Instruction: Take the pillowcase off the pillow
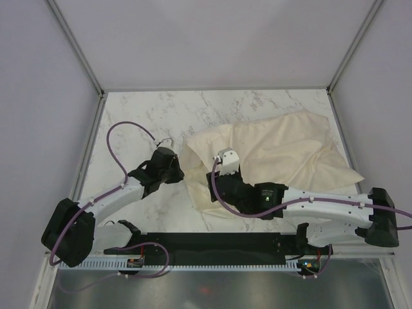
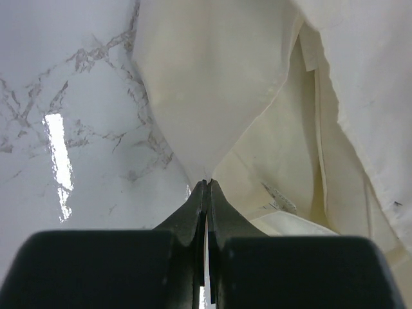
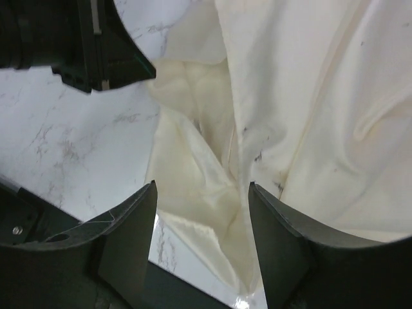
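1. Top view: pillow (image 1: 290, 151) flat on the marble table (image 1: 141, 116), reaching from centre out toward 3 o'clock, one corner near the 2 o'clock edge.
2. Pillowcase (image 1: 203, 145) bunched in soft folds at the pillow's 9 o'clock end, around table centre, with one fold trailing toward 7 o'clock. Cannot tell how much of the pillow sits inside.
3. Left gripper (image 1: 179, 171) at the 9 o'clock edge of the pillowcase, low over the table.
4. Left wrist view: left gripper (image 2: 206, 183) pressed together, pinching a corner of the pillowcase (image 2: 212, 77). Cloth drawn to a point at the tips, fanning out toward 12 o'clock.
5. Right gripper (image 1: 223, 162) over the folds at table centre, at 3 o'clock of the left gripper, the two apart.
6. Right wrist view: right gripper (image 3: 203, 215) spread wide, gripping nothing. Fingers (image 3: 129, 244) on either side of a shiny crumpled fold of pillowcase (image 3: 193, 187); touching or hovering, cannot tell.
7. Same view: left gripper (image 3: 129, 61) at 10 o'clock, cloth running up to it.
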Robot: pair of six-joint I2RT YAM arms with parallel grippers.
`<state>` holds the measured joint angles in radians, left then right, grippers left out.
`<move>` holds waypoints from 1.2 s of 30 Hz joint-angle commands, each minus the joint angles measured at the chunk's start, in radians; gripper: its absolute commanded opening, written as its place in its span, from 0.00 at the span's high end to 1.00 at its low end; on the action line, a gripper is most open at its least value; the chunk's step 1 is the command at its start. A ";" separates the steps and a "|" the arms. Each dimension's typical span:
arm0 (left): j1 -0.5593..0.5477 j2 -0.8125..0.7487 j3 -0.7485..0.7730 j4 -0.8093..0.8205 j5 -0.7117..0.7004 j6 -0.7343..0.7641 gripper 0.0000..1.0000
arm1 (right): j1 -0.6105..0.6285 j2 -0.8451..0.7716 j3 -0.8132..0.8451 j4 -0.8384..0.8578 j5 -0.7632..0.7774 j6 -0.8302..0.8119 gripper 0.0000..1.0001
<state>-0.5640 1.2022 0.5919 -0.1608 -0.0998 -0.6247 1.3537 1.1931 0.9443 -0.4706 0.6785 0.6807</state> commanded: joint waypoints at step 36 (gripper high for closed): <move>0.007 -0.155 -0.004 -0.006 -0.032 0.029 0.98 | -0.631 0.543 0.373 0.309 -0.195 -0.434 1.00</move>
<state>-0.5640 1.0809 0.5411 -0.1410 -0.0780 -0.6239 0.7906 1.7439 1.2453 -0.1692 0.5156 0.2810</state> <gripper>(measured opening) 0.027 0.010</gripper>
